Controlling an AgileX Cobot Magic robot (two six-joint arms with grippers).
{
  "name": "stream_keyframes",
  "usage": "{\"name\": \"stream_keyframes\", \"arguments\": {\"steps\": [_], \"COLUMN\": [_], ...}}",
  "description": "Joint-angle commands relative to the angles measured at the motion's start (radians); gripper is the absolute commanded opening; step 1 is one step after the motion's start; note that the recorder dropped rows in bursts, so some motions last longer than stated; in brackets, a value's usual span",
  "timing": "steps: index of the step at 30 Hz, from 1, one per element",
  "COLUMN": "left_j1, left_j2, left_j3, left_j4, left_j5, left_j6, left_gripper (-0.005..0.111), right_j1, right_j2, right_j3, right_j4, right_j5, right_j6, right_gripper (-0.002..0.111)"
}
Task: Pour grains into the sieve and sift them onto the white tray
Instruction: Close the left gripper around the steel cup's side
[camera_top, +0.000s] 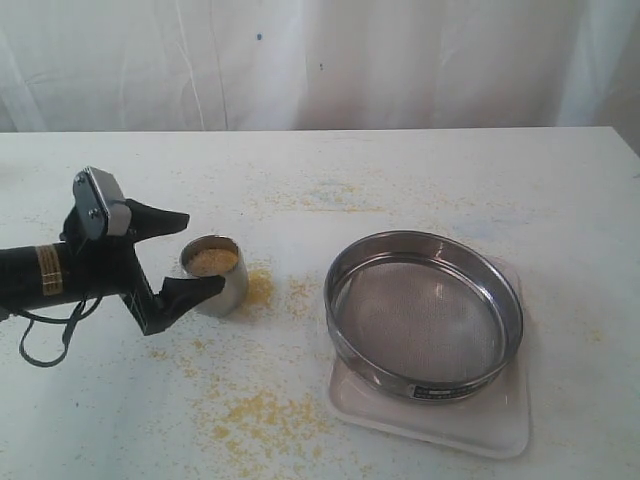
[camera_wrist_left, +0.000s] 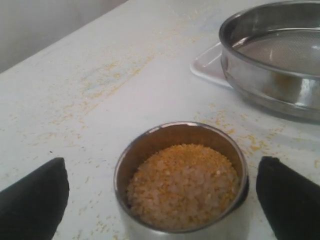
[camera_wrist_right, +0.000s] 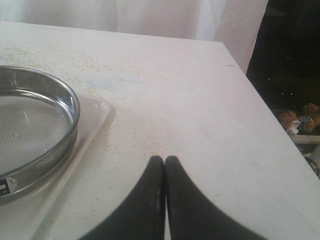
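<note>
Straddling steel cup (camera_top: 228, 295), left gripper (camera_top: 203, 252) spread wide, finger either side, gaps showing, nothing held. Grains (camera_wrist_left: 182, 185) sit inside cup, well up toward rim. Sieve (camera_top: 430, 388) at cup's 3 o'clock, well apart, mesh bare, resting on white tray (camera_top: 485, 432). Right gripper (camera_wrist_right: 165, 165) out past sieve's 3 o'clock, pinched closed, empty. Risks: off-centre squeeze shoves round cup, tips it; slick steel slips between pads; early tilt on carry adds to scatter (camera_top: 260, 410) at cup's 5 o'clock.
</note>
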Motion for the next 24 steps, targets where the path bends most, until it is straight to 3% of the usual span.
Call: {"name": "stream_keyframes", "arguments": {"steps": [1,12,24], "left_j1": [-0.021,-0.021,-0.081], "left_j2": [0.029,0.078,0.194], "left_j3": [-0.015,-0.015,-0.168], "left_j4": [0.019,-0.051,-0.036], "left_j5": [0.007,0.007,0.007], "left_j6": [0.011,0.160,0.129], "left_gripper": [0.105,0.105,0.105], "right_j1": [0.000,0.000,0.000], "right_j2": [-0.004,-0.004,-0.004], "right_j3": [-0.001,-0.001,-0.001], "right_j4": [-0.006,-0.006,-0.006], "right_j5": [-0.002,-0.002,-0.002], "right_j6": [0.007,0.007,0.007], "right_gripper": [0.000,0.000,0.000]}}
